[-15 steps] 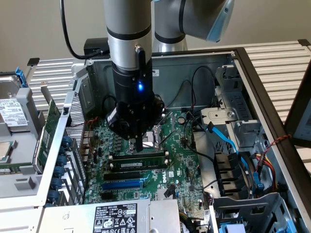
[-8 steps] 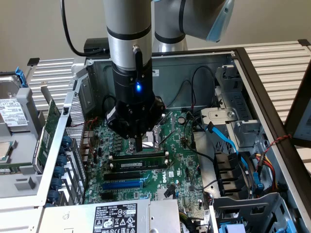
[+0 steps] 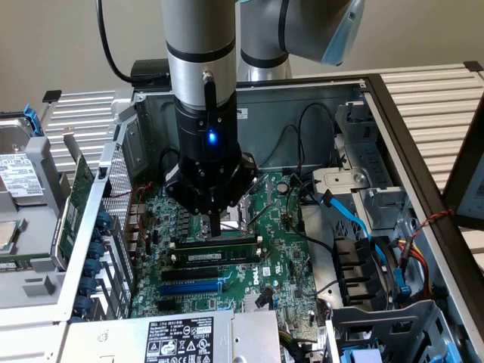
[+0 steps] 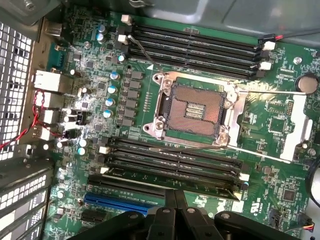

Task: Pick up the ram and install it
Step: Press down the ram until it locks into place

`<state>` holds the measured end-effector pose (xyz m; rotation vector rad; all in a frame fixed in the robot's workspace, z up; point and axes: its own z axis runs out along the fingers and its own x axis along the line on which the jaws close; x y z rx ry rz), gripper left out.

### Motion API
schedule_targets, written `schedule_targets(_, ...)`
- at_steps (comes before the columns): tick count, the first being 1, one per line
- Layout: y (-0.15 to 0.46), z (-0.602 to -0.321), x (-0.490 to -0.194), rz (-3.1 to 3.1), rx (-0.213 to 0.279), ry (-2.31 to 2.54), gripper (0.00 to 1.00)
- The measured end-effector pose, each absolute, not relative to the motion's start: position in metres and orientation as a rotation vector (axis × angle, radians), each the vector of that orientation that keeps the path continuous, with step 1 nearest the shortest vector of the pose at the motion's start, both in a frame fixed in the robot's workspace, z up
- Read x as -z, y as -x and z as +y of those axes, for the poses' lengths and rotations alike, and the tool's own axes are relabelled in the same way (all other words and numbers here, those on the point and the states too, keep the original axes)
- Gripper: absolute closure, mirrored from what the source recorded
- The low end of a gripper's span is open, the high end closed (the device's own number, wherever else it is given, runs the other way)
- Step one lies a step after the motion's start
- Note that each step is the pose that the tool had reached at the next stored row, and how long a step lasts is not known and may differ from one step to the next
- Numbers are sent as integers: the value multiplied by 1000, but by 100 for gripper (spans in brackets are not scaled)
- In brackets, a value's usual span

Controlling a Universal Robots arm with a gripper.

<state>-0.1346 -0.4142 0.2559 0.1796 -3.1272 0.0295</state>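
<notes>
Beige wall and slatted grey tabletop (image 3: 439, 98) frame the scene, and on that top lies an opened computer case (image 3: 378, 98) with its motherboard (image 3: 276, 227) facing up at me. From my remote seat I see the ram (image 3: 215, 255) lying lengthwise in one of the black memory slots (image 3: 219, 243) near the middle of the board, a small white label on its face; in the wrist view the ram (image 4: 170, 176) sits in the bank of slots just beside the gripper, with a strip of green showing along it. I cannot tell whether it is fully seated. My gripper (image 3: 215, 227) has its fingers pressed together, holding nothing, and their tip comes down right at the upper edge of the stick; I cannot tell whether it touches. In the wrist view the gripper (image 4: 176, 212) shows as a dark closed pair above the blue expansion slot (image 4: 117, 202). Beyond the slots is the bare CPU socket (image 4: 192, 107) with its metal frame, and a second bank of four memory slots (image 4: 195, 47) past that. Toward the exterior view's right, blue cables (image 3: 355, 219) run to the drive bay; at its left edge a hard drive (image 3: 19, 174) rests outside the case.
</notes>
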Motion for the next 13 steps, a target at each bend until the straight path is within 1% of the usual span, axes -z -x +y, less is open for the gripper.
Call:
schedule_targets(7,135,-414,-256,-3131,-29,-31,89)
schedule_targets(13,135,-414,-256,-3131,-29,-23,89)
